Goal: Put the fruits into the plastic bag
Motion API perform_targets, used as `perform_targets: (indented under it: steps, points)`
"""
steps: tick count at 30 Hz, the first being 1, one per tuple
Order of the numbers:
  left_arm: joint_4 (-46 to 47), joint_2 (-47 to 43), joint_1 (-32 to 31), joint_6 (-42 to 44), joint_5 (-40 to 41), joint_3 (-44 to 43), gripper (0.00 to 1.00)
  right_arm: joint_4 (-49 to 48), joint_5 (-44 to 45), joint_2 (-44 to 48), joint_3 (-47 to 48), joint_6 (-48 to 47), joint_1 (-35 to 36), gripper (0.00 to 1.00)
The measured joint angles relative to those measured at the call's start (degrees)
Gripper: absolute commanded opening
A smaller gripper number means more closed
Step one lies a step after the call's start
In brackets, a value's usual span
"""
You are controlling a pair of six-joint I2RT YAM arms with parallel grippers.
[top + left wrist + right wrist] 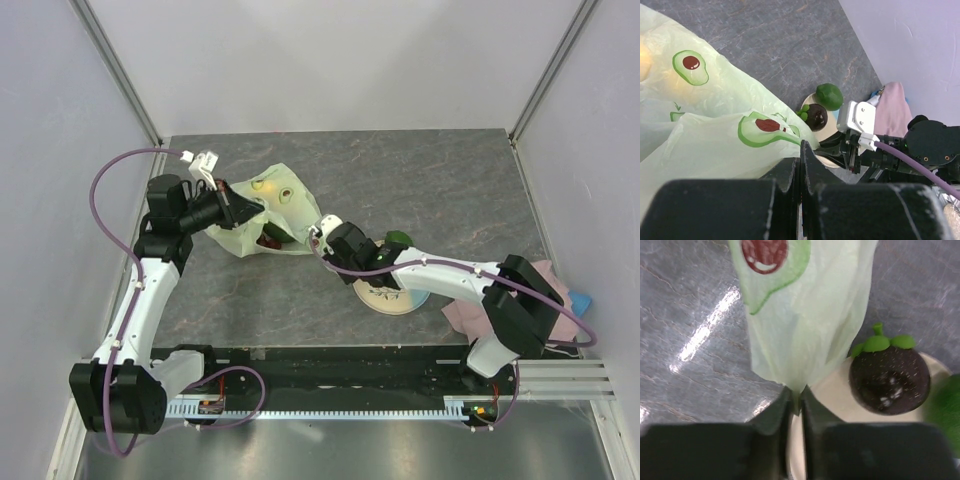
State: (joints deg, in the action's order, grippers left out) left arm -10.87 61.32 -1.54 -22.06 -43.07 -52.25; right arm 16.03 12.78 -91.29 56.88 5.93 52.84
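The pale green plastic bag with avocado prints is held up between both grippers. My left gripper is shut on its left edge, and the closed jaws press against the film. My right gripper is shut on a gathered fold of the bag, with its jaws clamped on it. Dark red grapes and an orange-yellow fruit show through the bag. A dark purple-brown round fruit and a green lime lie on the plate.
The cream plate sits under the right forearm, near the table's front. A pink cloth lies at the right edge of the table. Grey walls and frame posts close in the table on three sides.
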Motion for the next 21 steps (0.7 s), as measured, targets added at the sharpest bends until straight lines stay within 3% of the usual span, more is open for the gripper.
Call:
perform_targets:
  steps: [9,17,21]
  points:
    - [3.5,1.4,2.4,-5.4,-2.5,-2.6,0.02,1.4,-3.5,2.7,11.5,-1.5,-1.3,0.00]
    - [4.8,3.5,8.6,-10.0,-1.5,-21.7,0.02,1.2,-10.7,5.0,34.4,-1.4,-6.8,0.00]
    - [6.1,4.2,13.4,-11.3,-1.7,-26.3,0.01,0.1,-13.4,5.0,41.5,-1.0,-10.3,0.00]
